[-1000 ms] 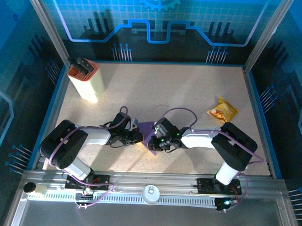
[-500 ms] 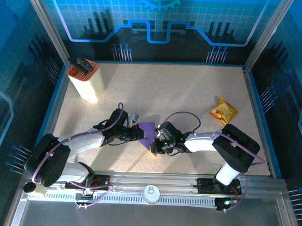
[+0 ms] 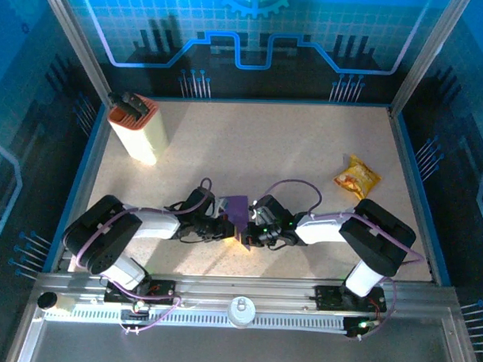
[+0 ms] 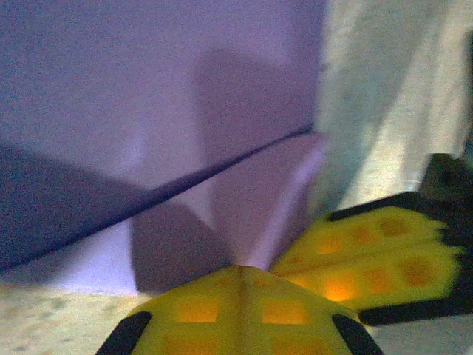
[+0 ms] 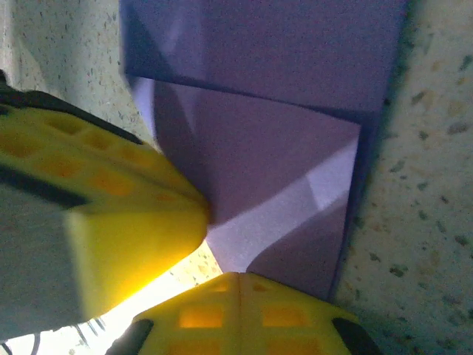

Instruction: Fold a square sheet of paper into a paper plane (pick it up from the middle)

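Lying folded between left gripper (image 3: 229,231) and right gripper (image 3: 251,233), purple paper (image 3: 237,207) touches both.

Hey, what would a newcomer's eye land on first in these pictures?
The purple paper, creased, at the near middle of the table, with the left claw and right claw both pinched shut on it. Then the cream-and-orange box at far left and the yellow snack packet at right.
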{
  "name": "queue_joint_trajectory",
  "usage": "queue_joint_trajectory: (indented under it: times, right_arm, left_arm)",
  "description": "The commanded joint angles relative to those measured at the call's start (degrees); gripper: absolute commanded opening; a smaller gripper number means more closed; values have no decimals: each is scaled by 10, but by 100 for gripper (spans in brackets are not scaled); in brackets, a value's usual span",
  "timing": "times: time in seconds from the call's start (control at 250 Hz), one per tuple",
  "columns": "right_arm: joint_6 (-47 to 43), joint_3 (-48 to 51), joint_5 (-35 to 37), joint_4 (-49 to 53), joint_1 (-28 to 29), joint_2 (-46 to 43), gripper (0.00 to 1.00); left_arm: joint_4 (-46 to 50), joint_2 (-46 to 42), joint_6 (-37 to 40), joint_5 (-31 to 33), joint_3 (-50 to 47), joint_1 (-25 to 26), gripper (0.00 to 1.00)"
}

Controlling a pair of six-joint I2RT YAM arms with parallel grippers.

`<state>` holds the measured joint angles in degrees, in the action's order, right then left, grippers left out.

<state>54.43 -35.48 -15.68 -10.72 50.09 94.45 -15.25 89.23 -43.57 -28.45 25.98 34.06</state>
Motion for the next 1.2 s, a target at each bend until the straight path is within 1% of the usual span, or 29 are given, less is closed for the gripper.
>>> queue_joint_trajectory:
  times: [0.0,0.168,0.3,0.503,0.679,0.791,0.887,0.999,1.027,1.075,1.119,1.179,1.199]
  right_arm:
    - [5,27,18,55,0,27,5]
    - [4,31,20,56,0,30,5]
    - [4,31,20,54,1,33,5]
    - [3,38,22,52,1,30,5]
    - [-16,35,22,65,0,19,4]
    - [-47,26,20,93,-6,5,4]
    - [-86,17,14,112,-8,-24,5]
    - [-121,10,16,128,-8,-90,10]
    - [-129,6,24,137,-7,-109,12]
    - [-138,0,48,157,-9,-142,16]
    - [-143,-7,79,179,-11,-165,23]
    - [-134,-13,125,213,-23,-179,33]
    - [-127,-14,136,223,-30,-179,35]
  left_arm:
    - [1,16,5,38,-16,-2,0]
    - [17,3,7,48,-22,-44,0]
    - [63,-17,21,50,-9,-81,0]
    - [119,-10,42,52,22,-128,0]
    - [145,-32,36,58,22,-139,0]
    - [149,-71,20,52,14,-139,0]
    - [163,-112,17,52,11,-139,0]
    - [162,-168,-5,47,-3,-137,0]
    - [159,-181,-10,47,-7,-136,0]
    - [156,-200,-18,48,-12,-133,3]
    - [152,-212,-26,47,-18,-132,7]
    - [142,-218,-38,42,-23,-129,20]
    - [137,-218,-42,39,-24,-128,24]
